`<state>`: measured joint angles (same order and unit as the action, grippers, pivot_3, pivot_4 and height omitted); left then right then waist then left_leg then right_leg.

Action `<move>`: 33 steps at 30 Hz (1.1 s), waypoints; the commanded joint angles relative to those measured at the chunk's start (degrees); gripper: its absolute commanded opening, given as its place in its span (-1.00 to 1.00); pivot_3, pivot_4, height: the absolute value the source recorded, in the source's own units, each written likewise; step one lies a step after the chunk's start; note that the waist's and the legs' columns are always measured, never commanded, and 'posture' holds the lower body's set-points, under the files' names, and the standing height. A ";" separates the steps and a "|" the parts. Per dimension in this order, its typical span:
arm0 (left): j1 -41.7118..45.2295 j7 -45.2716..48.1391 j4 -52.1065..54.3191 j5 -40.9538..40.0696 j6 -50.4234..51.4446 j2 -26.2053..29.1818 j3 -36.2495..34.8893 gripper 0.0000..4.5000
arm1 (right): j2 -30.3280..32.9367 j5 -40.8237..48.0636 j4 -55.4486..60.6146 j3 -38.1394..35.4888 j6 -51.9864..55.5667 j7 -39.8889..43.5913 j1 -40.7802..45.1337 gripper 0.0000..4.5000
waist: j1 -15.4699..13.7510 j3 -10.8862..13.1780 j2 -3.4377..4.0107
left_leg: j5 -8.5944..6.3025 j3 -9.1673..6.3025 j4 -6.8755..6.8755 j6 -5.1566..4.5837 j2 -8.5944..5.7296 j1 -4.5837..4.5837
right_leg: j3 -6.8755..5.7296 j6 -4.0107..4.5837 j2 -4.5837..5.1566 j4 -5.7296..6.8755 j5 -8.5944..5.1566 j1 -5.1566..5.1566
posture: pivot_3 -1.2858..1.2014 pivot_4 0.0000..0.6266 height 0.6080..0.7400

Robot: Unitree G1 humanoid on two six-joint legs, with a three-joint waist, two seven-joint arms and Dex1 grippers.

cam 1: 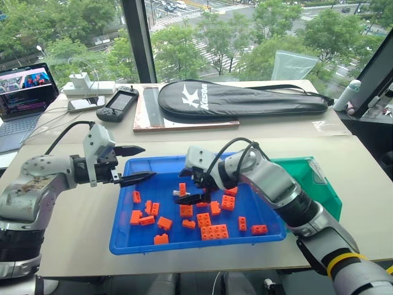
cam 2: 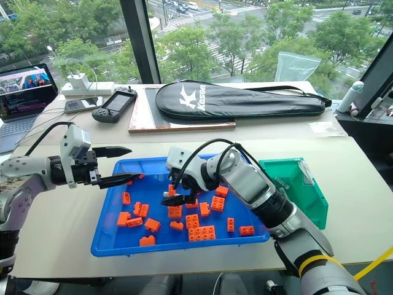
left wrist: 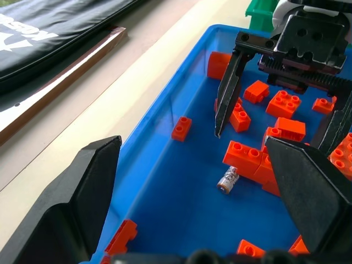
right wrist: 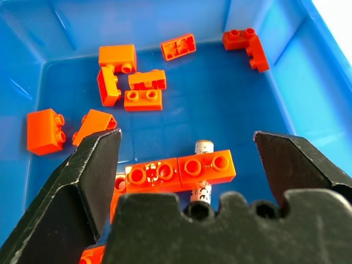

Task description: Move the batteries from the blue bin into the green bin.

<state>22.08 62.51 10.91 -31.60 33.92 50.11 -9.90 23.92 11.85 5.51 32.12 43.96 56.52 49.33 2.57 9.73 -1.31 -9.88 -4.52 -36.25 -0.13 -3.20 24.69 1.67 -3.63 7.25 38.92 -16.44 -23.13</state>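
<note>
We're watching a battery lying on the floor of the blue bin, tucked partly under an orange brick. Our right claw is hanging just above it, fingers spread wide and gripping nothing. Our left claw is hovering open over the bin's left rim. The green bin is sitting beside the blue one on the surface.

Readable text — one brand mark

White "Kason" lettering with a K logo stands on the black racket bag; the laptop screen text is too small to read.
</note>
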 commanded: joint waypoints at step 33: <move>2.87 -0.50 -0.47 0.76 -0.98 0.10 1.64 1.00 | 0.23 0.19 1.88 -4.69 2.78 3.51 0.34 0.49 | -0.02 0.00 0.00 | 0.00 0.00 0.00 0.01 -0.01 0.00 | 0.00 0.00 0.00 0.01 0.00 0.00 | 0.03 -0.52 1.00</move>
<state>23.97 61.94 10.23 -30.80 33.82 49.92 -7.74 23.87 9.71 4.35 31.36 44.41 59.41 48.17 2.55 9.73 -1.31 -9.88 -4.52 -36.25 -0.12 -3.20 24.69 1.67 -3.63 7.25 38.92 -16.44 -23.13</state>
